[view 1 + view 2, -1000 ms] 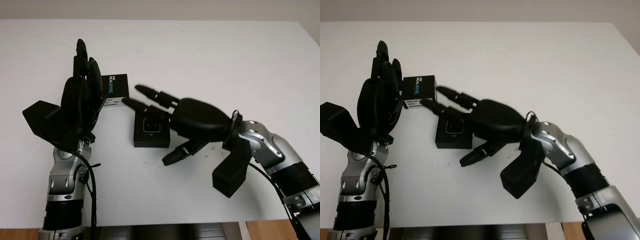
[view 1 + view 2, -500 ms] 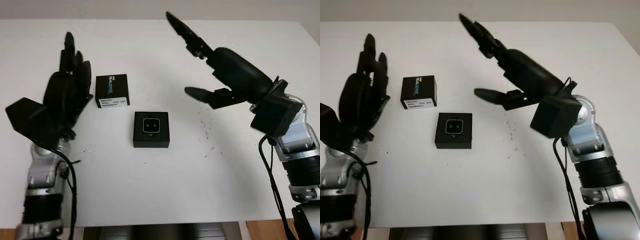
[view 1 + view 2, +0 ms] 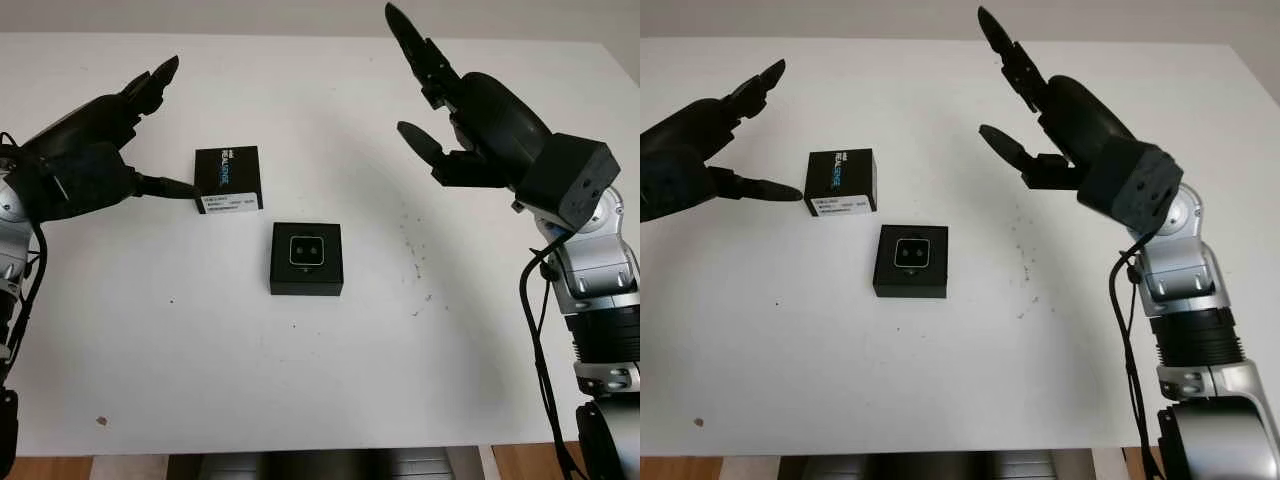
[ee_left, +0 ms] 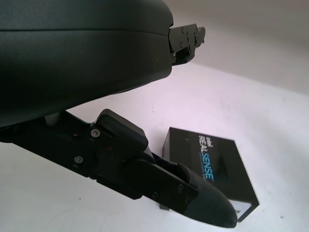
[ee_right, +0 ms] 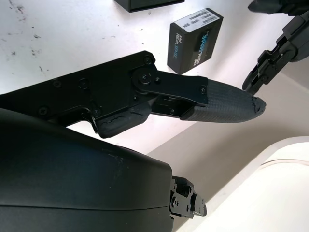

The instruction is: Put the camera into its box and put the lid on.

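Camera [image 3: 306, 251] sits in its box [image 3: 306, 259]; both hands open, left hand [image 3: 95, 150] beside lid [image 4: 210, 164].

A second ago the right hand [image 3: 470, 125] lay low over the open box [image 3: 306, 258], fingers around it; it has since lifted off, swung away to the far right and hangs open above the desk. The left hand [image 3: 85, 160] has tipped from upright to a level reach, one fingertip now just beside the lid [image 3: 228, 179].
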`<act>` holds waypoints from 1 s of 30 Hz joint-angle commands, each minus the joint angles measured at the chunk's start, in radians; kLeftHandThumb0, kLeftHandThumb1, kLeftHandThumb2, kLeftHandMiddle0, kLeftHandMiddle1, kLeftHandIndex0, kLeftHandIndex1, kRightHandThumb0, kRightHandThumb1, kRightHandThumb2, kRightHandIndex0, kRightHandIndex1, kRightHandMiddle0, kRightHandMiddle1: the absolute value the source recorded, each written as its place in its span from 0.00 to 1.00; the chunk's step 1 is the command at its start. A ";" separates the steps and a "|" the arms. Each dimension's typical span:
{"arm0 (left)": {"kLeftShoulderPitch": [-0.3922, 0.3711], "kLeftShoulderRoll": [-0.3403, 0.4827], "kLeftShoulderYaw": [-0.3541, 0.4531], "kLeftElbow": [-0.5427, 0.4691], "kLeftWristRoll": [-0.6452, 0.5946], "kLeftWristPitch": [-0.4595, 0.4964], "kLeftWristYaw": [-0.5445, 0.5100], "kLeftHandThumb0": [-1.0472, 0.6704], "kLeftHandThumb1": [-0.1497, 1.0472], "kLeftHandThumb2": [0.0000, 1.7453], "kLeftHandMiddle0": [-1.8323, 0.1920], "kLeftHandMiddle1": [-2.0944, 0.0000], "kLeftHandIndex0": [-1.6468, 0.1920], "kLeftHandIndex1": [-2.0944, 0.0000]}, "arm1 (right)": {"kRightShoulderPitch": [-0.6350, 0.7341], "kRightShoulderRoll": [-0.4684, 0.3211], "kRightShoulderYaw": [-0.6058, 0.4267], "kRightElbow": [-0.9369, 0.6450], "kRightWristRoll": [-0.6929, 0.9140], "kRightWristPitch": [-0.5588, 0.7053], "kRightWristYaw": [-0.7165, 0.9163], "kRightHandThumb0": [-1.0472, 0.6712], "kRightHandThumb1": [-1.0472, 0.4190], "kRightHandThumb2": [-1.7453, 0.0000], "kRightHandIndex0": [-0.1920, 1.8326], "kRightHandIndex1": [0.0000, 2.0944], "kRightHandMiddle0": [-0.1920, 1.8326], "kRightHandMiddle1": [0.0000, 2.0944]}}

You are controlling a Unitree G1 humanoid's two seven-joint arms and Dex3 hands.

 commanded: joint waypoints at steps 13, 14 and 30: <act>-0.177 -0.089 -0.115 0.239 0.050 -0.041 -0.011 0.10 0.85 0.04 1.00 1.00 1.00 1.00 | 0.021 0.016 -0.013 -0.006 -0.054 0.009 -0.058 0.13 0.00 0.61 0.00 0.01 0.01 0.02; -0.186 -0.096 -0.121 0.258 0.057 -0.047 0.003 0.10 0.85 0.03 1.00 1.00 1.00 1.00 | 0.023 0.015 -0.013 -0.009 -0.061 0.011 -0.061 0.14 0.00 0.61 0.00 0.01 0.01 0.02; -0.292 -0.162 -0.198 0.480 0.142 -0.123 0.182 0.16 0.80 0.02 0.99 0.98 0.99 0.98 | 0.034 0.030 -0.020 -0.017 -0.049 0.022 -0.063 0.14 0.00 0.61 0.00 0.00 0.00 0.02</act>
